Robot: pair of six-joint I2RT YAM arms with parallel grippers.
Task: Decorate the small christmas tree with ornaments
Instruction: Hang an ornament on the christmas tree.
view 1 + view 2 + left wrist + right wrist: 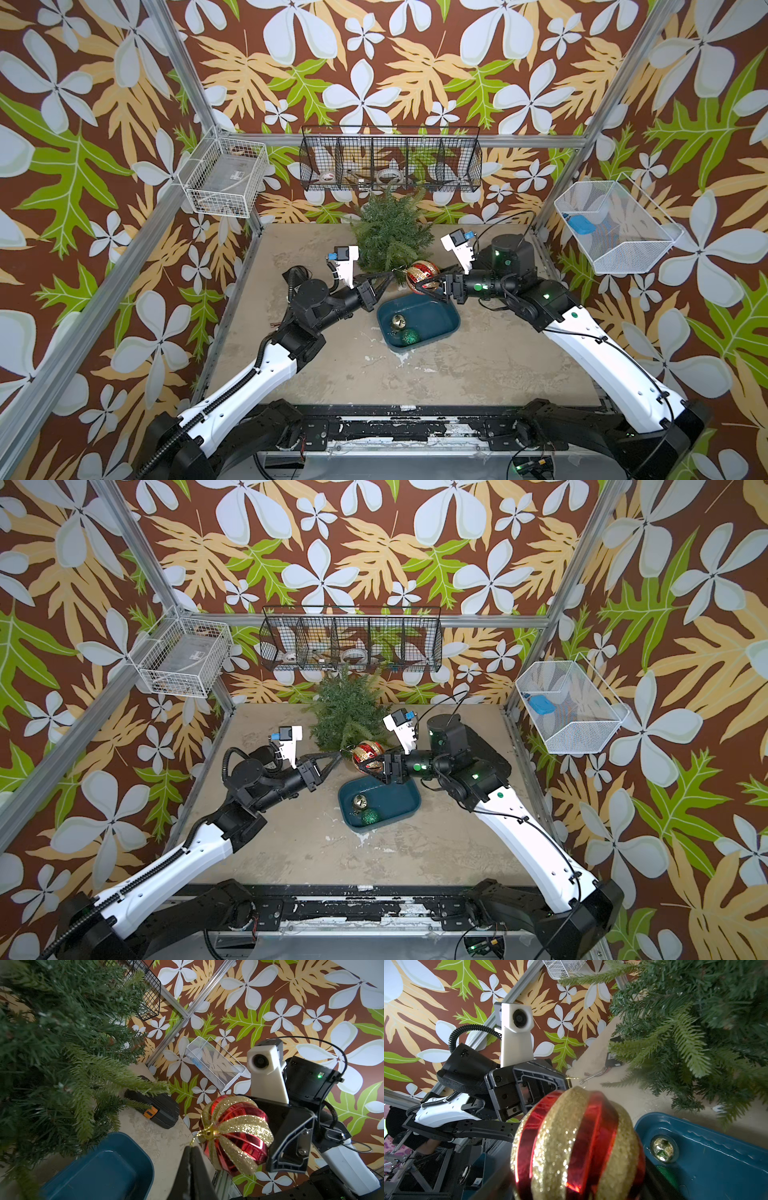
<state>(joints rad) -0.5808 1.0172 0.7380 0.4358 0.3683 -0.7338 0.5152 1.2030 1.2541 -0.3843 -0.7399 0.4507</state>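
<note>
**Striped bauble held two-handed, right by the tree**

R hand (432,284) is clamped round the big red-and-gold striped bauble (423,276), held up above the far rim of the blue tub (451,322), just beside the small christmas tree (390,232) at the back of the surface (478,374). L hand (190,1150) is pressed together, pinching the gold hanging loop (194,1140) coming off the bauble's cap. Gold bauble (398,321) and green glitter bauble (409,336) sit in the tub, touching or nearly so.

Handling, my guess: bauble's hollow, v. light, thin shell, so prob. crushable w/ too much squeeze. Shiny red bands look slick; glitter bands should grip better. The loop is thin and limp and the best hold for hanging. Branch tips look soft and bendy, so the loop needs to go well onto a branch or it may slide off.
</note>
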